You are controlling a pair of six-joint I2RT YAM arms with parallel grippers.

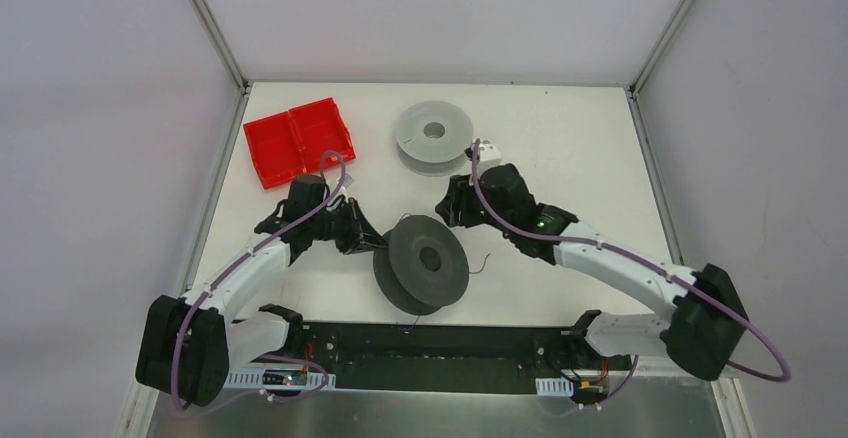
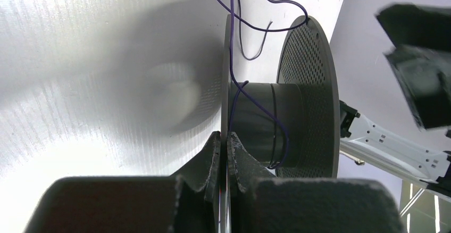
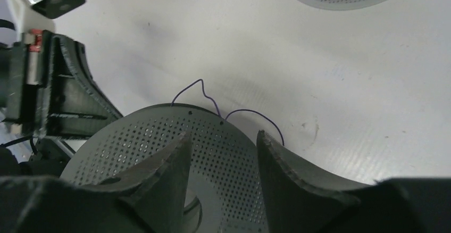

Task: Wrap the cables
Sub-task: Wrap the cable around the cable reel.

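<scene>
Left hand (image 2: 224,140) is clamped on the spool's (image 1: 425,263) 9 o'clock rim, propping it up so the cable (image 2: 232,25) sits looped round its hub, while the right hand (image 3: 223,137) hangs released at 1 o'clock.

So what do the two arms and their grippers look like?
The left arm and right arm have white links, black joints and black bases. A thick purple cable runs along each. The right arm shows a small green light. The left gripper and right gripper have matt black, wedge-shaped fingers.
</scene>
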